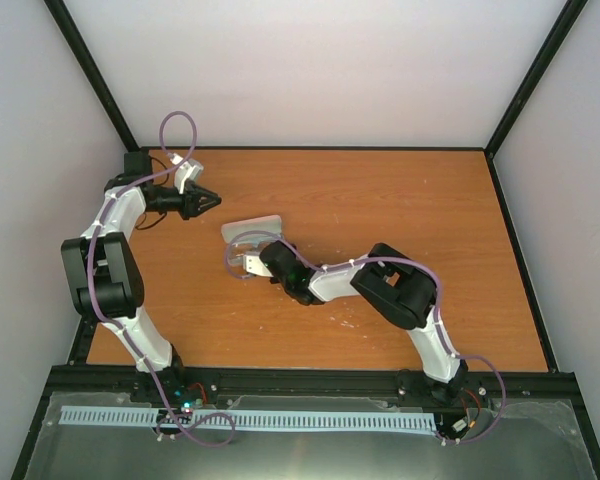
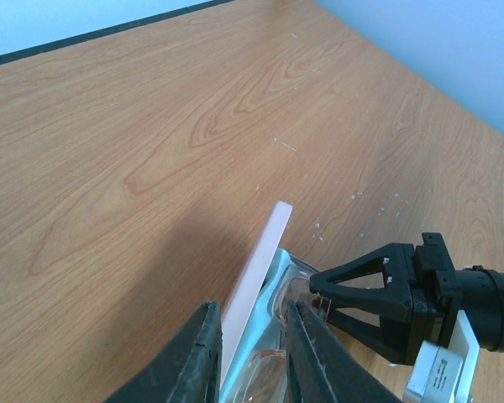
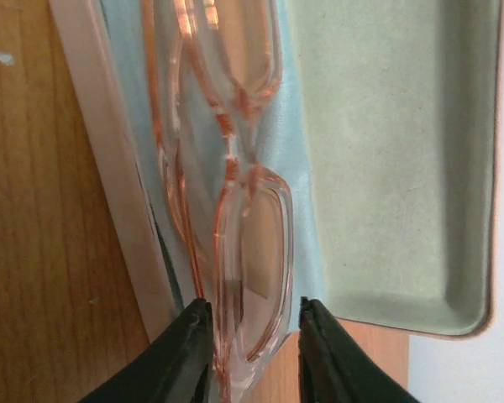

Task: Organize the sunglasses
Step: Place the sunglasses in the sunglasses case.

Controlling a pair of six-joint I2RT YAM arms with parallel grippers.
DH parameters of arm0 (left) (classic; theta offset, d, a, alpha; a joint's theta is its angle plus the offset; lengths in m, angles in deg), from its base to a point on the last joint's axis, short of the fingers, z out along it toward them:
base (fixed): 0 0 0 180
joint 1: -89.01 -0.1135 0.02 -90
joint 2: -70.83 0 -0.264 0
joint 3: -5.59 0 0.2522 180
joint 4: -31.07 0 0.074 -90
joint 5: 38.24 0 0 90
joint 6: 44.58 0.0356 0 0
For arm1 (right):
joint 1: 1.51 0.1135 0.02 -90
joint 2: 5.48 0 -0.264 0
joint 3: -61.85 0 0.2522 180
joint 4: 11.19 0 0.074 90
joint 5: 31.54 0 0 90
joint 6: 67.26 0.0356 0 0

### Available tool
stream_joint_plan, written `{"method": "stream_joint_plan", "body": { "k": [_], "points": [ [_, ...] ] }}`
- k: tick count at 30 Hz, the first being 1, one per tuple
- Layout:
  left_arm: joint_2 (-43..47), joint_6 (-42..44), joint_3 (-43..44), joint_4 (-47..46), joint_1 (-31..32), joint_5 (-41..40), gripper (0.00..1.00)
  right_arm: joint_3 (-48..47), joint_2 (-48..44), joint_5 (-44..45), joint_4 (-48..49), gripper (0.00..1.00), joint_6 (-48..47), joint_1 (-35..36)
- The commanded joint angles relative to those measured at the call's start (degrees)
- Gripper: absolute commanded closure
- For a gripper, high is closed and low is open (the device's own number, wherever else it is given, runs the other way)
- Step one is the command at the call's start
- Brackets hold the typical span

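Black right claw around thin, translucent orange-pink sunglasses

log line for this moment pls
right jaws: shut on translucent orange-pink sunglasses | sunglasses: over open pink oblong case | left jaws: open, clear of case
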Motion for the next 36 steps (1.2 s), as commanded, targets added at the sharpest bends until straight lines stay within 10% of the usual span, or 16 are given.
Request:
{"method": "stream_joint_plan", "body": {
  "k": [1,31,34,36],
  "points": [
    [1.67,0.48,-0.37,-0.76,-0.14,1.06,0.76,3.16,-1.01,-1.21,-3.83,0.66,1.68,0.51],
    [0.79,2.35,2.82,1.96,-0.17,0.35,0.81,5.28,-20.7,14.48,-0.98,0.41,13.58,0.51],
    [-0.6,3.32,5.39,3.21,-0.17,0.27,0.84,4.4,-25.01,16.99,-8.76,0.6,24.59,0.23],
    [-2.39,3.53,7.86,3.99,-0.07,0.67,0.85,3.41,-26.97,17.67,-15.07,0.95,34.57,-0.45]
  ]
}}
